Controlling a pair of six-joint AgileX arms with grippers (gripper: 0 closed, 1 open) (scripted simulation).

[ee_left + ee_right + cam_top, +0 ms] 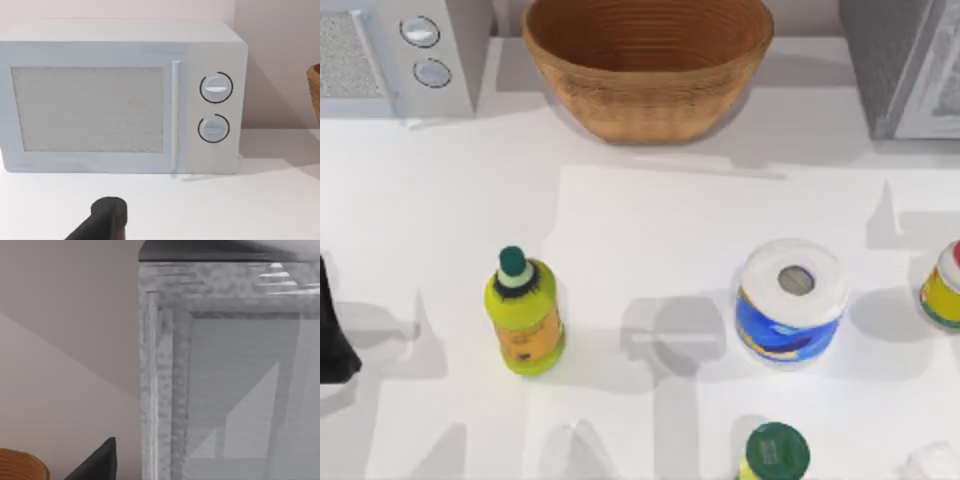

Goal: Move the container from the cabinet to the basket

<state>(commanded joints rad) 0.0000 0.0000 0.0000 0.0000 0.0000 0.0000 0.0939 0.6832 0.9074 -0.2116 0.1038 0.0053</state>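
The large boxy cabinet with speckled grey frame [165, 390] is seen close up, its pale front panel [240, 390] crossed by angular shadows. A dark finger tip [100, 462] is seen beside the frame. The tan woven basket rim [20, 465] is seen near it, against a plain wall.

The cabinet [905, 65] at two o'clock in the top view is cut by the top and right edges, so its inside cannot be seen. The yellow jar [945, 285] at three o'clock and the green-capped bottle [775, 455] at five o'clock are cropped. At nine o'clock the left arm [335, 335] is a dark shape cut by the left edge.
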